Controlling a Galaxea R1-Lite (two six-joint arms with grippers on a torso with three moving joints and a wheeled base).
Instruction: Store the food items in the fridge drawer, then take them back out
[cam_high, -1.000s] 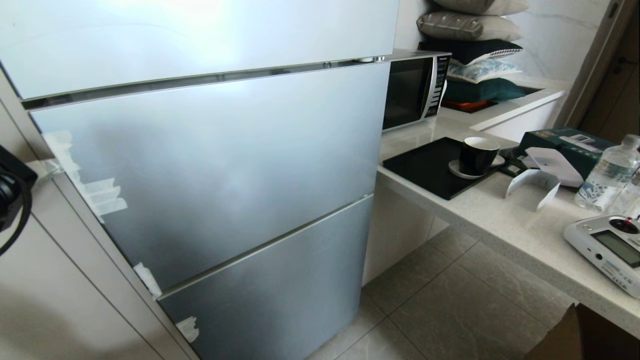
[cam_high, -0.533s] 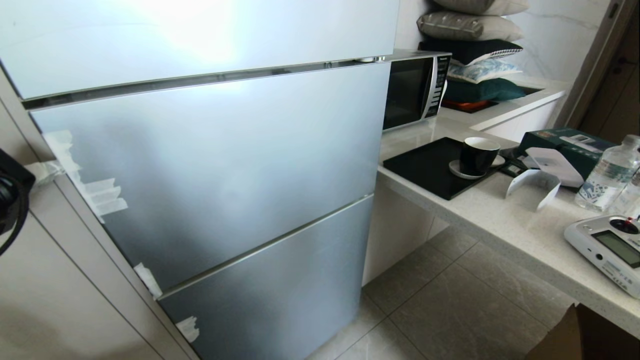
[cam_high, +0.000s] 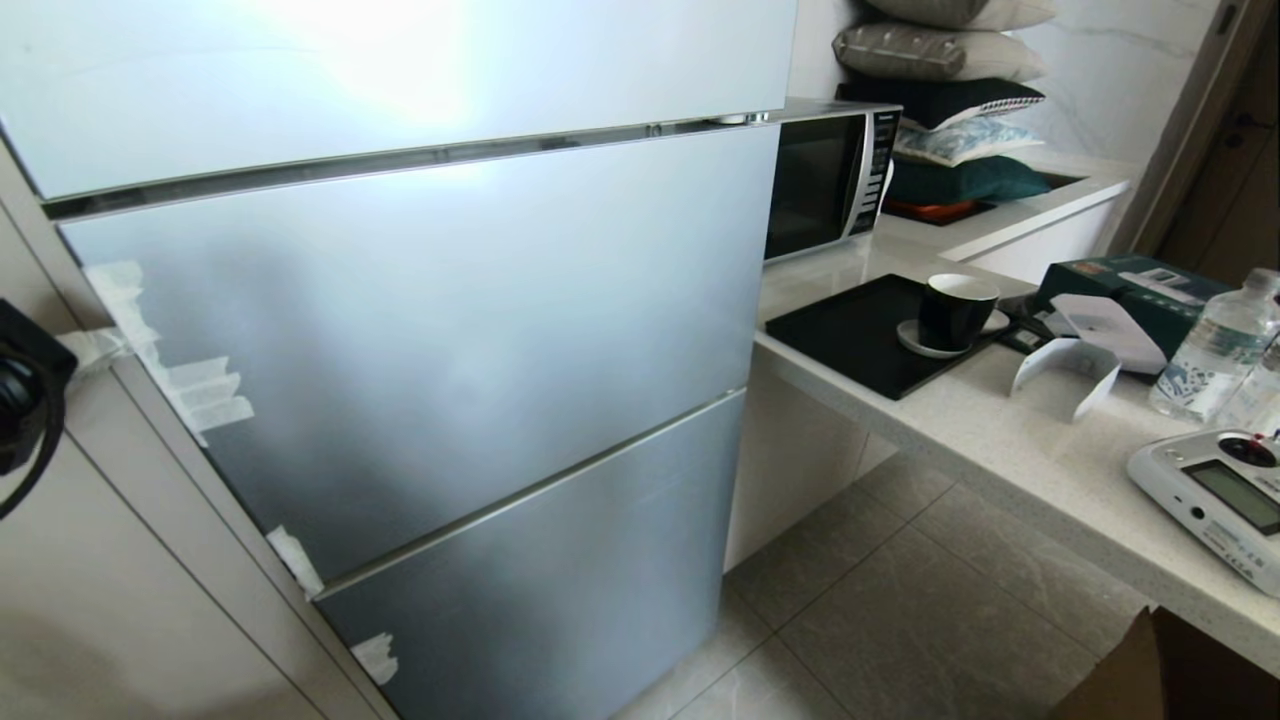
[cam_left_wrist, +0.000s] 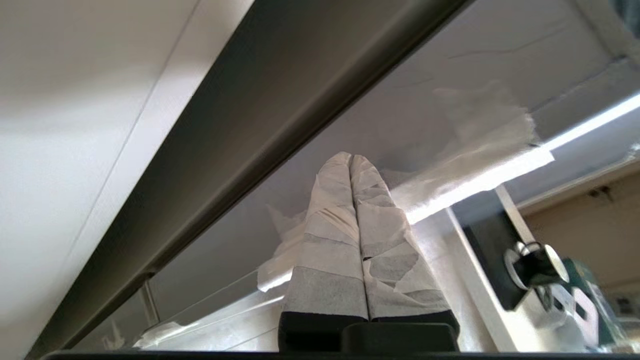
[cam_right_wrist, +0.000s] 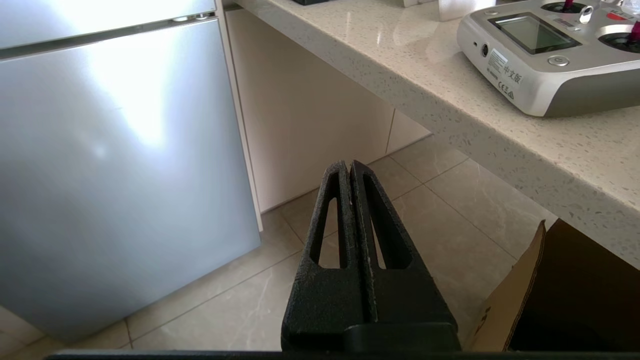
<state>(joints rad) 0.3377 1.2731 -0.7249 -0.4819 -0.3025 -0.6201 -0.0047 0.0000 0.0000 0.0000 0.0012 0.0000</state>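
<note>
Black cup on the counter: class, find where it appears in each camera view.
Head view: black cup on the black tray, right of centre.
Left wrist view: near the right edge, lower half.
Right wrist view: not in it.
Shared landmark: the grey-blue fridge door.

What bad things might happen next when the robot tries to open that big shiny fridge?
1. The left end effector is shut, its taped tips pressed at the door edge beside loose white tape; it might slip off or just peel tape instead of prying the fridge door open.
2. If the door swings wide, it could bump the counter holding the cup.
3. No food is in view, so it may be hard to find.
</note>
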